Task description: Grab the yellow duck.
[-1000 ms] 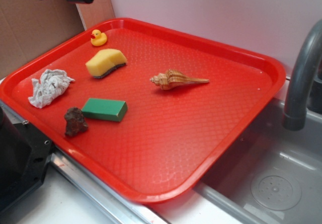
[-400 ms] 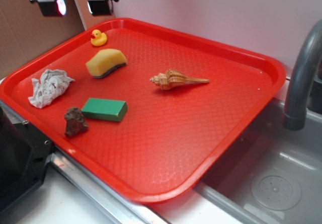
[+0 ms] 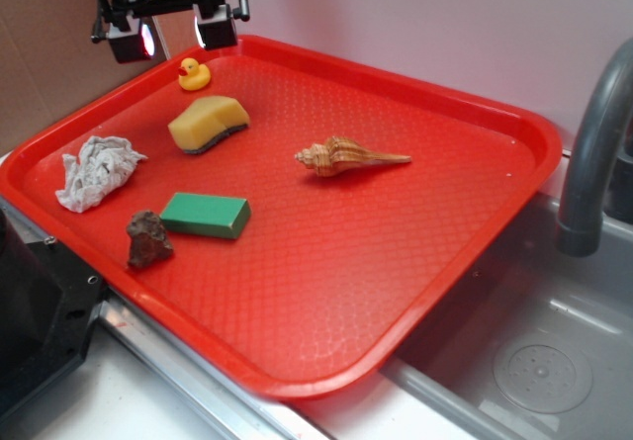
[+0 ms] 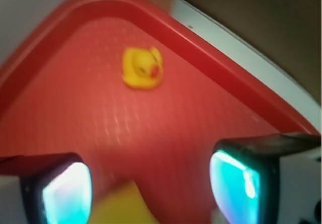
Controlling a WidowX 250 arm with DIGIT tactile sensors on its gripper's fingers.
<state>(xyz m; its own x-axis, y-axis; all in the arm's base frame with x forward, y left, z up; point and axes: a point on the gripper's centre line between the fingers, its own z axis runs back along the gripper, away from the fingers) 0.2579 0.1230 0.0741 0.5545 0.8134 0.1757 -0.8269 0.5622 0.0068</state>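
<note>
Black metal makes the pincer [image 3: 174, 35], which hangs in the air over the far left corner of the red tray [image 3: 465, 99]. Its two fingers [image 3: 218, 31] stand apart with nothing between them, so it is released. In the wrist view both pads [image 4: 236, 183] glow light blue at the bottom of the picture.

Just under and a little in front of the pincer sits the yellow duck [image 3: 194, 74], upright on the tray floor, close to the far left corner and near the left rim. The pincer does not touch it. In the wrist view the duck [image 4: 143, 68] is blurred, with its red-orange beak visible.

Next toward the near side lies the yellow sponge [image 3: 208, 124], with a dark underside. Near the left rim is a crumpled white cloth [image 3: 96, 170]. Further to the near edge lie a green block [image 3: 206, 215] and, touching it, a dark brown rock [image 3: 147, 238]. A striped seashell [image 3: 346, 155] lies around the middle of the tray, apart from the others.

Beside the right rim of the tray stands a grey faucet [image 3: 591, 153] over a sink [image 3: 544, 361].
</note>
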